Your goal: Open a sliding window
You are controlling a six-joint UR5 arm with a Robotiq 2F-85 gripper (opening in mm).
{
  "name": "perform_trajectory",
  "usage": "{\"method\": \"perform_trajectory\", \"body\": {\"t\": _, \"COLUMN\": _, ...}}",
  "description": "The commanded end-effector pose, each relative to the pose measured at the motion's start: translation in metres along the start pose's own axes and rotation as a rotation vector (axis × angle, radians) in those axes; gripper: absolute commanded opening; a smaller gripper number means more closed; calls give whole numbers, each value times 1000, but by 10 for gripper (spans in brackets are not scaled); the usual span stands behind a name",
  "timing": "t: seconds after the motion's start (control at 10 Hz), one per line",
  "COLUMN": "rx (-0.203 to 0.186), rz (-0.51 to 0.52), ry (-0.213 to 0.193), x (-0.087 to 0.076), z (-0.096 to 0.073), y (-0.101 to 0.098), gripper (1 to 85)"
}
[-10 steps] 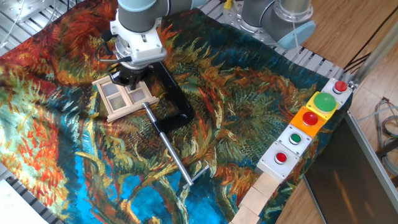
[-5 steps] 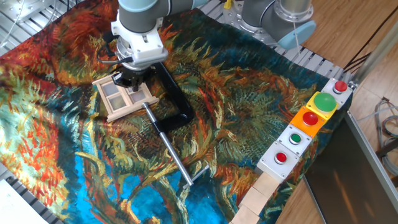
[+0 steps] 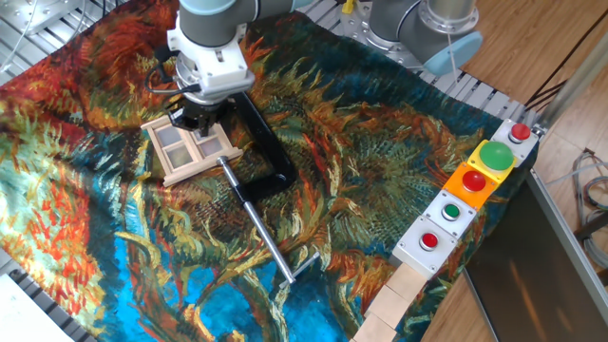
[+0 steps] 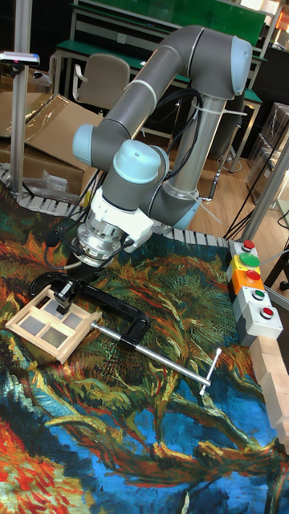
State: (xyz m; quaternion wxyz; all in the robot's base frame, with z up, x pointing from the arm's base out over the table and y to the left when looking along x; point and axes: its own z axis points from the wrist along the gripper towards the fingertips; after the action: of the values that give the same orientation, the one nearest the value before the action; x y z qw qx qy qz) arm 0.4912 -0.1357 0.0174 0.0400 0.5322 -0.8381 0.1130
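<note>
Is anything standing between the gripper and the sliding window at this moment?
Nothing visible does. The gripper is already down at the far edge of the sliding window. The black C-clamp lies beside the frame, off to its side and not between the two.

The sliding window (image 3: 190, 148) is a small, roughly square frame of pale unpainted wood, its four translucent panes split by cross bars. It lies flat on the colourful patterned cloth, turned at an angle to the table edges, towards the left of the fixed view. In the tall fixed view (image 4: 50, 323) its far corner is visible; how far the sash has slid cannot be told.
</note>
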Motion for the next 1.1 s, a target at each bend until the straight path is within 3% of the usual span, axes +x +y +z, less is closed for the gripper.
{"method": "perform_trajectory", "body": {"t": 0.0, "rx": 4, "rz": 5, "ry": -7, "x": -1, "z": 3, "y": 0, "gripper": 13}}
{"method": "perform_trajectory", "body": {"t": 1.0, "rx": -6, "rz": 27, "ry": -23, "x": -26, "z": -1, "y": 10, "gripper": 13}}
